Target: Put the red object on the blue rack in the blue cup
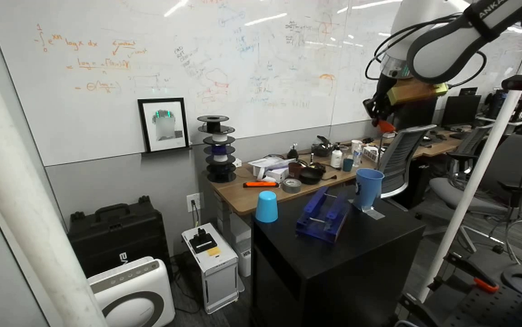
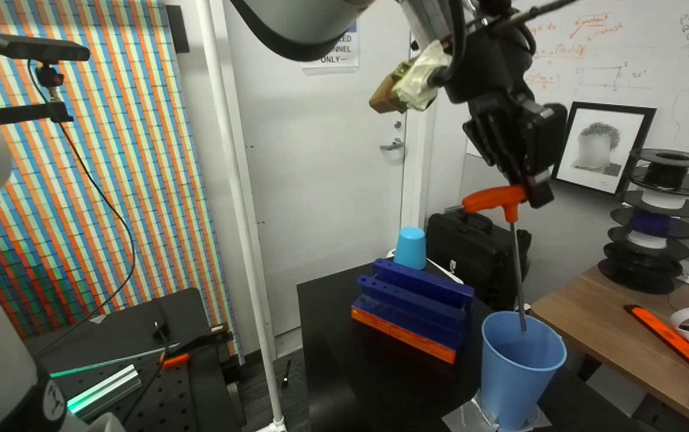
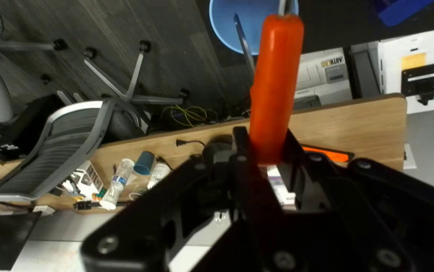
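The red object is a red-orange T-handled tool (image 2: 494, 198) with a long thin metal shaft. My gripper (image 2: 533, 186) is shut on one end of its handle, which also shows in the wrist view (image 3: 277, 83) between the fingers (image 3: 266, 147). The shaft hangs down, slightly tilted. Its tip overlaps the mouth of the blue cup (image 2: 515, 384) in an exterior view and the wrist view; how deep it reaches is unclear. The cup stands upright, taped to the black cabinet, also in an exterior view (image 1: 369, 188). The dark blue rack (image 1: 324, 215) stands beside it, holding no red tool.
A paler sky-blue cup (image 1: 266, 207) stands upside down beyond the rack on the black cabinet top (image 1: 315, 259). A wooden desk (image 1: 242, 200) with tape, bottles and other clutter runs behind. An office chair (image 1: 404, 159) and a white pole (image 1: 479, 181) stand nearby.
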Action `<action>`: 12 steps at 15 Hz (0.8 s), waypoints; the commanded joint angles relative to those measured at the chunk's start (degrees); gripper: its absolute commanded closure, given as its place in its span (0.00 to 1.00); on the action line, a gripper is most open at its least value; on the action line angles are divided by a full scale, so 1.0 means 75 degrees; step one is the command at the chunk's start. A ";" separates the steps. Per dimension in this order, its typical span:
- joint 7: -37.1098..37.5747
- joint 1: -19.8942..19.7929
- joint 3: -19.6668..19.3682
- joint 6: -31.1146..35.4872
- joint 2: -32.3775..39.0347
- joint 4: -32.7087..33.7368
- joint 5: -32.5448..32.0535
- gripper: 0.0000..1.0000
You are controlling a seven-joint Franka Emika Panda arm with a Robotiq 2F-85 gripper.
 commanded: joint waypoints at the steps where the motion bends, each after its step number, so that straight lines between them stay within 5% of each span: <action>1: 0.0779 0.0347 -0.0228 -0.0169 0.1108 0.0619 -0.0503 0.90; 5: 0.1155 0.0964 -0.0786 -0.0035 0.1924 0.0780 -0.0734 0.90; 6: 0.1164 0.1122 -0.0929 -0.0091 0.2036 0.0833 -0.0715 0.53; 7: 0.0922 0.1289 -0.1048 -0.0142 0.2041 0.0863 -0.0372 0.53; 12: -0.0029 0.1893 -0.1168 -0.0124 0.0821 0.0610 0.1282 0.16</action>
